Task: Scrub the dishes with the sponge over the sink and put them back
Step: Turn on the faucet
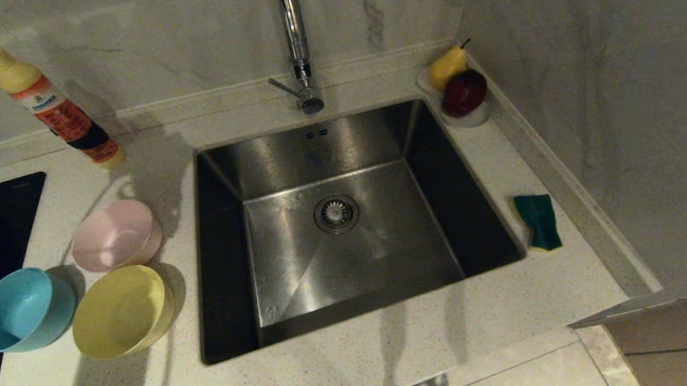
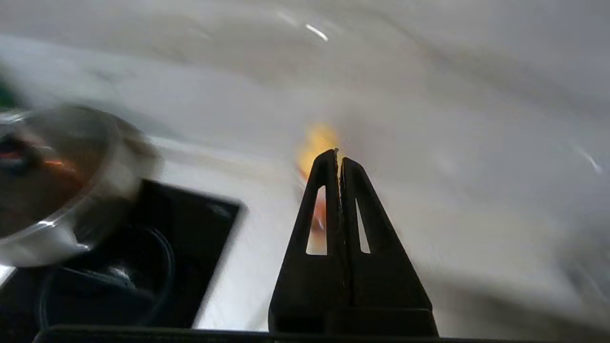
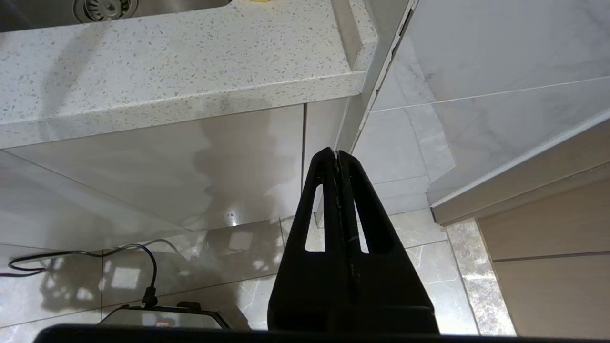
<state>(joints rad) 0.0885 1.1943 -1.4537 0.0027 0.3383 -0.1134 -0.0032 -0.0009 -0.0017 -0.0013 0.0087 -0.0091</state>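
The left gripper (image 2: 339, 153) is pressed shut on nothing, blurred above the counter's stove end; the right gripper (image 3: 337, 153) hangs shut in front of the counter edge; closed jaws risk knocking a bowl aside rather than gripping it; the sponge (image 1: 538, 221) lies right of the sink (image 1: 345, 228); pink bowl (image 1: 115, 234), yellow bowl (image 1: 121, 310) and blue bowl (image 1: 23, 310) cluster lower left.

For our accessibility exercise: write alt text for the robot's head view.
An empty steel sink under a chrome tap; pink, blue and yellow bowls left of it, a green sponge right.
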